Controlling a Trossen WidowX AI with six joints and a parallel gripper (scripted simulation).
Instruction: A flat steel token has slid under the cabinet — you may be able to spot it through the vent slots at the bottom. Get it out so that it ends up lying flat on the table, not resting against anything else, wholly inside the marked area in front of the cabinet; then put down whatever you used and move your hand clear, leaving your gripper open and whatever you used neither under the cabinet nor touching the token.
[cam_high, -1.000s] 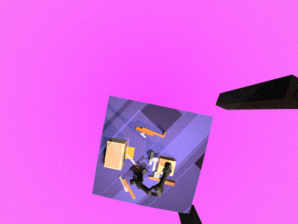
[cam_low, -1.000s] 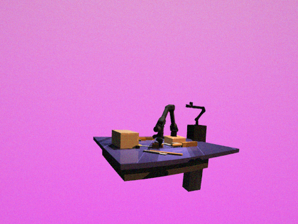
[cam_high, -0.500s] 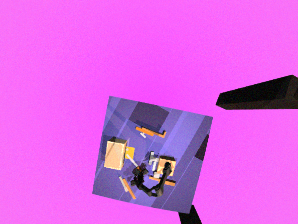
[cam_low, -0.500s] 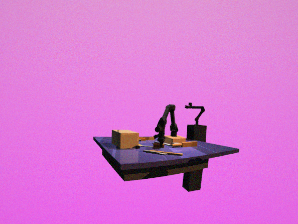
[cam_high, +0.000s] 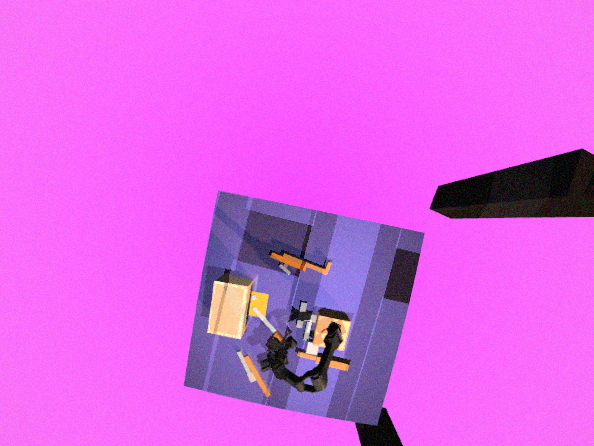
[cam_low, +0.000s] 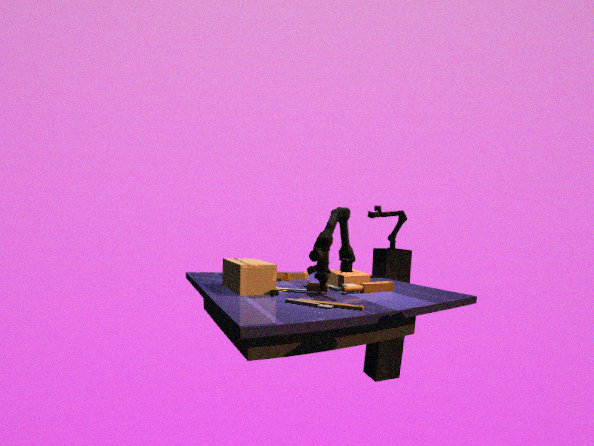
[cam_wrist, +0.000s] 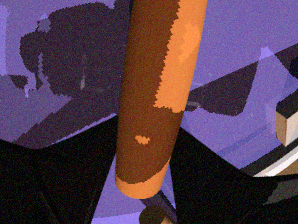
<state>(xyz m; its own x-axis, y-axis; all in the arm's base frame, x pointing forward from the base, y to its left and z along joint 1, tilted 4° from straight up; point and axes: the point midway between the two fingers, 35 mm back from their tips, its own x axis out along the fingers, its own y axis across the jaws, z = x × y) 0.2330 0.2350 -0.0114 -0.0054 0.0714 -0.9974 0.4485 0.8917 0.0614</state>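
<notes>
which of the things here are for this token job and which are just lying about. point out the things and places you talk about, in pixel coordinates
For the job:
- cabinet (cam_high: 227, 310) (cam_low: 258, 280)
- yellow marked area (cam_high: 261, 298)
- orange-handled tool (cam_high: 265, 321) (cam_wrist: 152, 100), shut in the pincer (cam_high: 285, 337) (cam_wrist: 145, 127)

Apparently just lying about:
- orange-and-pale piece near the table edge (cam_high: 257, 375) (cam_low: 345, 304)
- orange piece across the table (cam_high: 300, 262)
- orange piece beside the arm's base (cam_high: 340, 364) (cam_low: 378, 286)

Orange and white tool (cam_high: 257, 375) (cam_low: 337, 304) lay near table edge, black pillar (cam_low: 392, 264) stood beyond, small arm atop (cam_low: 398, 227)

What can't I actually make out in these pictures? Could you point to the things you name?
- Steel token: not identifiable in any view; too small and blurred.
- Vent slots of the big box (cam_high: 227, 309) (cam_low: 257, 277): unreadable in the outside view, too small.
- Far end of the orange handle (cam_wrist: 160, 90): cut off by the close-up's top edge.
</notes>
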